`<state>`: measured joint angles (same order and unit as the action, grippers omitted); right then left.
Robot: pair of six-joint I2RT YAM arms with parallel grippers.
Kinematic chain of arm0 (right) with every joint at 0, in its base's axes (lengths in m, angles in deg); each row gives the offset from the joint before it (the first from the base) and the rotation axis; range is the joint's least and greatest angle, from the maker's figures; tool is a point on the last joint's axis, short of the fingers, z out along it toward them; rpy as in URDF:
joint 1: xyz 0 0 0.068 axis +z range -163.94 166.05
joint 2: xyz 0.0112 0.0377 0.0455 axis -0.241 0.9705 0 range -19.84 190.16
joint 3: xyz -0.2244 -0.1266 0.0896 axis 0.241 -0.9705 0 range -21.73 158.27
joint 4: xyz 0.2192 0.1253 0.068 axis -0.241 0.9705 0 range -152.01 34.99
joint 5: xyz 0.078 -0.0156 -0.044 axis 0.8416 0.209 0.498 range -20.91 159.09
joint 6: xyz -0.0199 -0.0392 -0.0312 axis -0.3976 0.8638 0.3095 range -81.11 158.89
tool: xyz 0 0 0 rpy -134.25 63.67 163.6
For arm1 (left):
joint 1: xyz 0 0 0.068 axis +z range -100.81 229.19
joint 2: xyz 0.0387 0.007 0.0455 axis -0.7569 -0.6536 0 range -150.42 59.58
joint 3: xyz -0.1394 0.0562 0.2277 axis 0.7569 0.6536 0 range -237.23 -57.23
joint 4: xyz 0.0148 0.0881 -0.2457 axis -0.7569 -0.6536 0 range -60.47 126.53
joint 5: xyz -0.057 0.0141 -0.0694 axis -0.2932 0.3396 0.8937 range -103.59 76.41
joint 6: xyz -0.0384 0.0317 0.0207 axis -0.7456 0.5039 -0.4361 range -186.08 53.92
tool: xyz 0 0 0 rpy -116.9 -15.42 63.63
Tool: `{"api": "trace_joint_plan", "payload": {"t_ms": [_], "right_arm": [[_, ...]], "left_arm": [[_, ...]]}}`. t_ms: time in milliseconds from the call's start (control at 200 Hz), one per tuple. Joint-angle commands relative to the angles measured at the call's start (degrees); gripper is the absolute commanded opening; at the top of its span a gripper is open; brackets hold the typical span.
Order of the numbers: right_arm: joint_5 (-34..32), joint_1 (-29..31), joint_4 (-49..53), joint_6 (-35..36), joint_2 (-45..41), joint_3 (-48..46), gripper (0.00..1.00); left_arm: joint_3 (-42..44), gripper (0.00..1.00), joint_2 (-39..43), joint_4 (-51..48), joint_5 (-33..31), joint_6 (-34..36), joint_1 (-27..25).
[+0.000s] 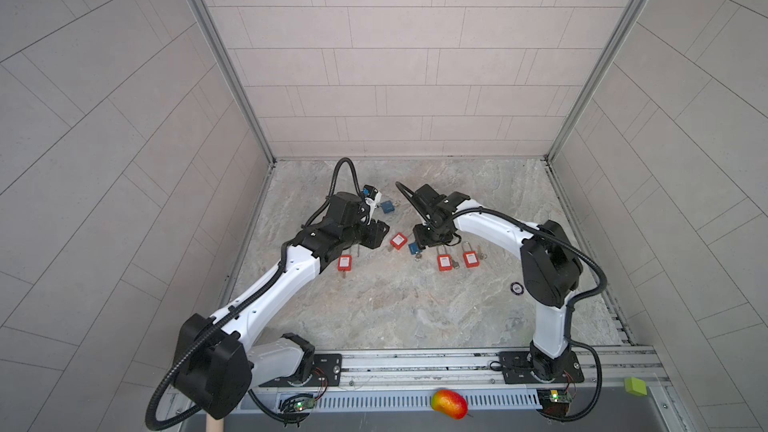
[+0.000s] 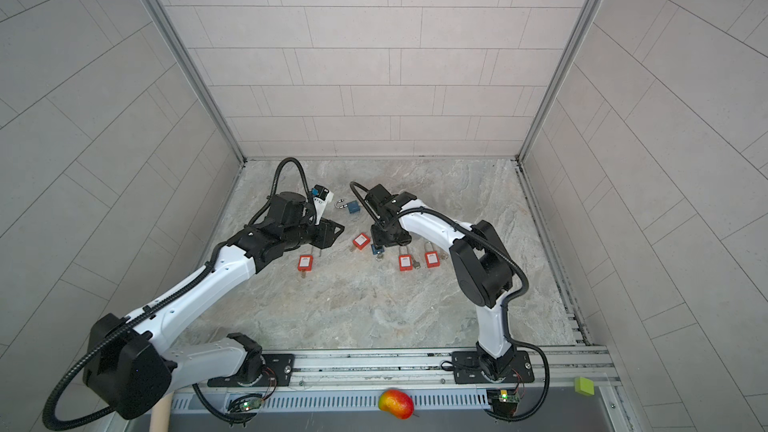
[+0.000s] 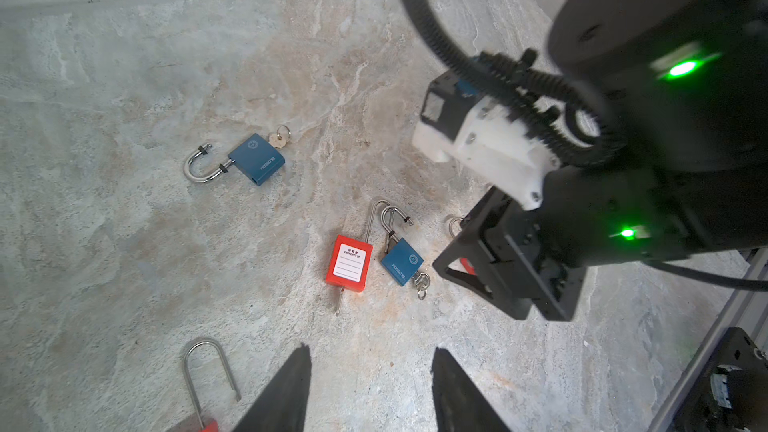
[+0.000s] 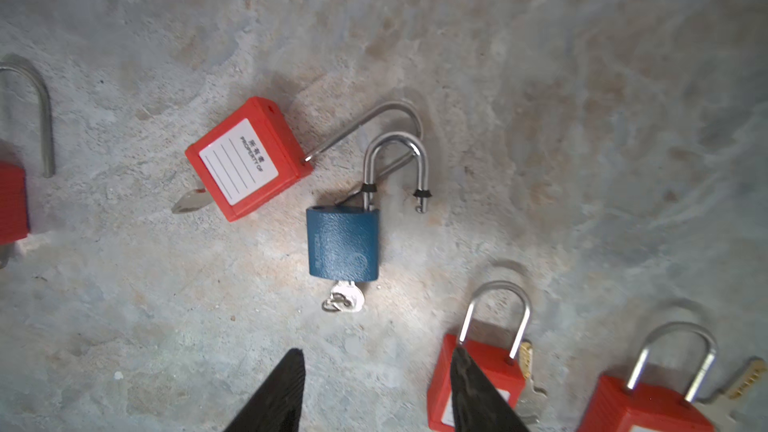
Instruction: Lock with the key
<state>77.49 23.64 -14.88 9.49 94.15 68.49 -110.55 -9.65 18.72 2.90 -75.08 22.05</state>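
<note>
At the bottom edge of the right wrist view, your right pincer (image 4: 376, 392) stood spread, with nothing between its fingers. Just above it in the frame, almost straight ahead of the gap, lay the key (image 4: 347, 297), seated in the base of the blue padlock (image 4: 343, 243). The lock's long axis ran bottom to top of that frame, in line with the pincer: key end nearest, body in the middle, shackle (image 4: 395, 160) farthest. The shackle was raised, one leg in the body and its free leg hanging clear toward the right. Up and left of the body, a red padlock (image 4: 249, 157) lay with its long shackle crossing behind the blue one's loop; you could not tell whether they touched.

Your left pincer (image 3: 370, 396) was also spread and empty, low in the left wrist view, with the blue padlock up and right of it, so the right arm was the nearer. I judge the coming move turned on that line-up along the lock's axis. Farthest, toward the upper left of the left wrist view, a second blue padlock (image 3: 257, 158) lay unlatched on the table (image 3: 124, 243).
</note>
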Motion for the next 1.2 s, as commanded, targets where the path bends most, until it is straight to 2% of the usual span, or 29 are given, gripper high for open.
{"api": "trace_joint_plan", "payload": {"t_ms": [0,95,420,730,1191], "right_arm": [[-3.38,1.55,5.13,-2.62,2.83,4.37,0.61],[-3.24,1.72,5.68,-3.71,5.50,6.22,0.65],[-3.26,2.06,10.78,-3.38,13.53,13.93,0.63],[-5.84,2.23,14.81,-4.02,17.29,18.77,0.56],[-4.81,2.59,17.03,-3.09,20.30,22.15,0.46]], "left_arm": [[0.78,0.53,1.90,0.03,-1.31,-0.18,0.35],[0.85,0.53,1.95,-0.70,-1.42,0.83,0.84],[1.03,0.53,1.97,-1.79,-2.44,2.86,1.65],[1.62,0.53,1.65,-1.55,-2.87,3.29,1.82],[2.67,0.53,2.45,-1.27,-3.14,3.33,1.91]]}}
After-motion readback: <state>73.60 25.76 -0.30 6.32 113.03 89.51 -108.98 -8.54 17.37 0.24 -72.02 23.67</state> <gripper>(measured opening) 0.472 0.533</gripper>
